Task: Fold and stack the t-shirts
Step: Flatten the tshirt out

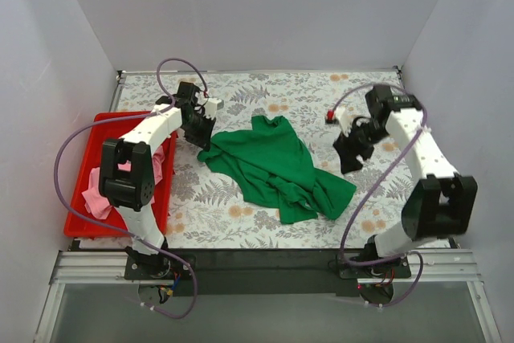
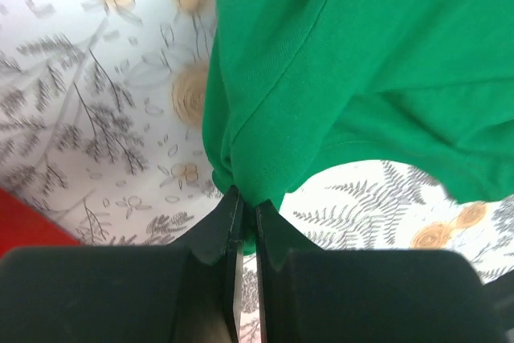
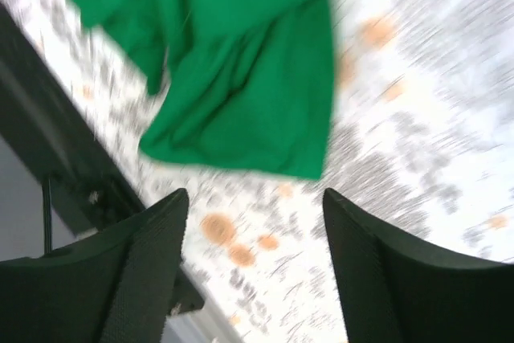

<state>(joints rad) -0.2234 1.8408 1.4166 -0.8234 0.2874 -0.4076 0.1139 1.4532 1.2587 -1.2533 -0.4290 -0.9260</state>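
Two shirts to fold, one edge caught

Left gripper (image 2: pixel 247 202) is clamped tight on an edge of the green t-shirt (image 1: pixel 273 168), which lies crumpled mid-table. The pink t-shirt (image 1: pixel 100 198) sits bunched in the red tray (image 1: pixel 80 226) at the left. Right gripper (image 3: pixel 255 198) hangs with fingers wide apart, holding nothing, just right of the green cloth. To spread it well, the right should probably pinch a matching edge, one layer only. Then both should lift and draw apart evenly so the shirt lies flat.
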